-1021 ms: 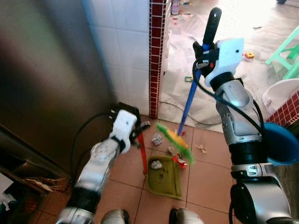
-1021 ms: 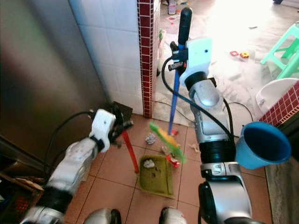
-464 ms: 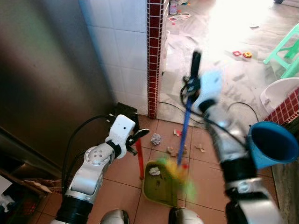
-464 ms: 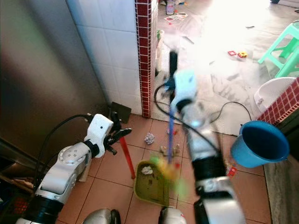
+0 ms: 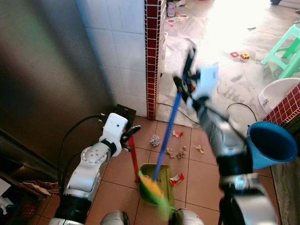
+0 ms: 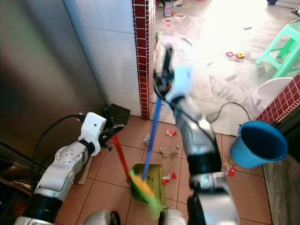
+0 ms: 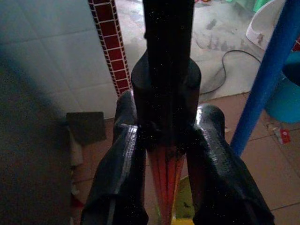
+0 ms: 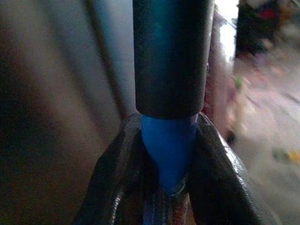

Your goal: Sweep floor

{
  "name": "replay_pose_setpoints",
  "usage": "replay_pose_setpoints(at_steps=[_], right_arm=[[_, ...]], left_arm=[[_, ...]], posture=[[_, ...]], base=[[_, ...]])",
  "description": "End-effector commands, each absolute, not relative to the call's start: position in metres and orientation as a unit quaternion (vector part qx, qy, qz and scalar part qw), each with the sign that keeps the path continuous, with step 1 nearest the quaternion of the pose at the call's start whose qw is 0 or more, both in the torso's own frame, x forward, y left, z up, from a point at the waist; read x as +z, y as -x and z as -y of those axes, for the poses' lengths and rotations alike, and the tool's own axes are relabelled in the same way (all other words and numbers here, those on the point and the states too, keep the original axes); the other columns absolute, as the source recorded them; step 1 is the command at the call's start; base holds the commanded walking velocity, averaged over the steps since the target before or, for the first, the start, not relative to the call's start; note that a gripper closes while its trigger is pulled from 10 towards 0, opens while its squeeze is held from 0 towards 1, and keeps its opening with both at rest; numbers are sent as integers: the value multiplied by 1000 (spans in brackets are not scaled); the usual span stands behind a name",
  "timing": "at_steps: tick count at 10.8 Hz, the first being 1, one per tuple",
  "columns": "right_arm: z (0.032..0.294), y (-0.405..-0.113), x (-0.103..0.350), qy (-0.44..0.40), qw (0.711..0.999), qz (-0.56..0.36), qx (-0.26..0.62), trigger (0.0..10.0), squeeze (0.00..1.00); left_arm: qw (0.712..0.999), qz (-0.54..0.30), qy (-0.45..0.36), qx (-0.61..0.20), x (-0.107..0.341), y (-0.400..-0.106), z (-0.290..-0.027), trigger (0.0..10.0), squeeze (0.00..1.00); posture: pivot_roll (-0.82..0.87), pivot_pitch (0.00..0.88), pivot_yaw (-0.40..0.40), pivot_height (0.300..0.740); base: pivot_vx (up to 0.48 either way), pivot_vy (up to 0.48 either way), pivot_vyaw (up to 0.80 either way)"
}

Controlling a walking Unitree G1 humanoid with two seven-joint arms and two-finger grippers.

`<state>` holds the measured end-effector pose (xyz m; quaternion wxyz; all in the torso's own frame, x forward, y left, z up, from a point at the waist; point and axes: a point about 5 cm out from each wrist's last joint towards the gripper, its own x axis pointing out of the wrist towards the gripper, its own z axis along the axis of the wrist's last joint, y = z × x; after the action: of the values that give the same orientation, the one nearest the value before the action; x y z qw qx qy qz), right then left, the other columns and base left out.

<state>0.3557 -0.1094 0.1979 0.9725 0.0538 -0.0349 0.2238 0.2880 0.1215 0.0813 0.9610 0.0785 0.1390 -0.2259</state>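
The broom (image 5: 165,140) slants down from upper right to its yellow-green bristles (image 5: 152,188), which lie blurred over the green dustpan (image 5: 154,180) on the terracotta tile floor (image 5: 201,176). Scraps of litter (image 5: 176,151) lie on the tiles just beyond the pan. The right gripper (image 8: 168,187) pinches the blue shaft below its black grip, arm raised and blurred. The left gripper (image 7: 164,154) clamps the dustpan's red handle (image 5: 134,157), holding it upright. A red-tiled pillar (image 5: 152,56) and white wall stand behind; a blue bucket (image 5: 272,143) sits to the right, a green stool (image 5: 286,47) farther off.
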Motion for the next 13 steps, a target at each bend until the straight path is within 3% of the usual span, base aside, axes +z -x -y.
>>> replay_pose_setpoints(at_steps=[1,5,6,8,10,12,13], right_arm=[[97,-353,229,-18,953,87,289,10000,0],[101,-354,259,147,911,173,344,10000,0],[109,-350,242,200,903,181,335,10000,0],[127,-348,196,189,939,125,258,10000,0],[146,-343,153,142,980,74,114,10000,0],[158,-345,144,88,994,54,20,10000,0],[155,-347,141,46,998,38,15,10000,0]], left_arm=[[961,-162,-113,-196,72,-289,-134,10000,0],[960,-168,-124,-187,63,-290,-140,10000,0],[960,-171,-122,-183,59,-289,-140,10000,0],[967,-168,-105,-157,56,-289,-143,10000,0],[977,-171,-73,-100,53,-289,-158,10000,0],[981,-166,-61,-80,53,-293,-159,10000,0],[982,-164,-57,-79,55,-296,-157,10000,0]], posture=[[-63,0,69,740],[-59,0,98,740],[-48,0,94,740],[-27,0,52,740],[-27,0,67,740],[-58,0,102,740],[-65,0,100,740]], base=[[0,0,0],[0,0,0],[0,0,0],[0,0,0],[0,0,0],[0,0,0],[0,0,0]])
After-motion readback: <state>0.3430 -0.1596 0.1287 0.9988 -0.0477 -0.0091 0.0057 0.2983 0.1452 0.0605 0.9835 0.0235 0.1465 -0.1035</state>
